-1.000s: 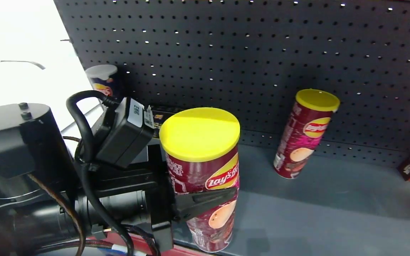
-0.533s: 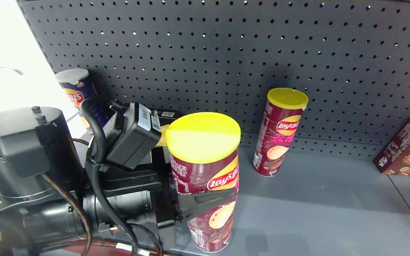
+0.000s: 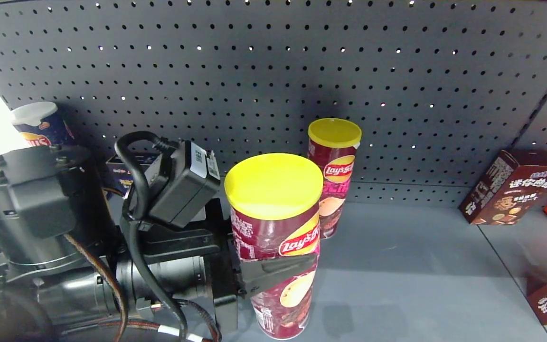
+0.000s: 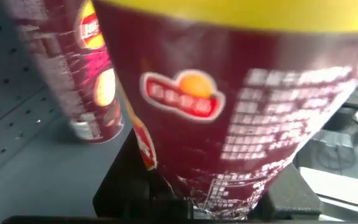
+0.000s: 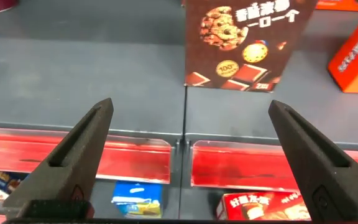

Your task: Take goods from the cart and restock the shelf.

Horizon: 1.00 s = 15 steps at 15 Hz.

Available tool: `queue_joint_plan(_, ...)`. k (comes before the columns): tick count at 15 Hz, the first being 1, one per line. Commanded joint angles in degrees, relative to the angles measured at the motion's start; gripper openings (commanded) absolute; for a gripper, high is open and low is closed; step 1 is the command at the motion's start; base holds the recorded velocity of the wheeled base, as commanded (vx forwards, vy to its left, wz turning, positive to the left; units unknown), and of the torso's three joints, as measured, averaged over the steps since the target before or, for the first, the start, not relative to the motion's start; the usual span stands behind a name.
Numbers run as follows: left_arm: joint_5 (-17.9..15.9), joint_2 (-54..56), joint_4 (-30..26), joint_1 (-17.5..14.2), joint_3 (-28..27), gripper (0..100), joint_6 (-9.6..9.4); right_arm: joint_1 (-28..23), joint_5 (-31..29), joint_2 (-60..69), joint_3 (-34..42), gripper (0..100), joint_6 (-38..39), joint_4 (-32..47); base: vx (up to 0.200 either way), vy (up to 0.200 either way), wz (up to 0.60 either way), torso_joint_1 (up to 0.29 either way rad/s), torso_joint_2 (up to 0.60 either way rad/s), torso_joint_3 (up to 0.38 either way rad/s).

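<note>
Head view: left gripper [image 3: 264, 275] is clamped on the chip can [image 3: 273, 228]. Can upright, yellow lid on, at front of shelf [image 3: 420, 275]; cannot tell if base touches. Second can [image 3: 334, 175] stands behind it, near pegboard [image 3: 254, 71]. Brown box [image 3: 511, 187] well apart to the right.
Left wrist view: chip can close betw. jaws, second can beyond.
Right wrist view: right gripper [image 5: 191, 107] spread wide, empty, facing cookie box [image 5: 247, 37] on shelf.

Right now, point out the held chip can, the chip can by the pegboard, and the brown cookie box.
held chip can [image 3: 273, 232], head view, upper side label
pegboard chip can [image 3: 340, 190], head view, side wall
brown cookie box [image 3: 511, 192], head view, front face
</note>
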<state>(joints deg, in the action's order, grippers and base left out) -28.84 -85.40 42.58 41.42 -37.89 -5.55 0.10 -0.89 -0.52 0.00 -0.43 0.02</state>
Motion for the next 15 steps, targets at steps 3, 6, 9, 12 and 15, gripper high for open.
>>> queue_joint_plan(3,0.0,0.0,0.0,0.1,-0.3,0,0.01,0.0,0.0,0.0,0.0,100,-0.1,0.0,0.0,0.0,0.0,0.0,0.0,0.0)
queue_joint_plan(6,0.0,0.1,0.0,0.0,0.1,0,0.01,0.0,0.0,0.0,0.0,100,0.0,0.0,0.0,0.0,0.0,0.0,0.0,0.0)
queue_joint_plan(9,0.1,0.2,-0.1,0.0,0.3,0,-0.08,0.0,0.0,-0.1,0.0,100,-0.3,0.0,0.0,0.0,0.0,0.0,0.0,0.0)
queue_joint_plan(12,0.4,0.0,0.0,0.0,0.4,0,-0.43,-0.4,-1.1,-1.0,-1.7,100,-0.3,-0.1,0.0,0.0,0.0,0.0,0.0,0.0)
queue_joint_plan(15,0.5,-1.4,0.0,-0.6,-0.1,0,-1.92,0.3,0.3,-15.2,-20.1,100,0.2,1.5,0.0,0.0,0.0,0.0,0.0,0.0)
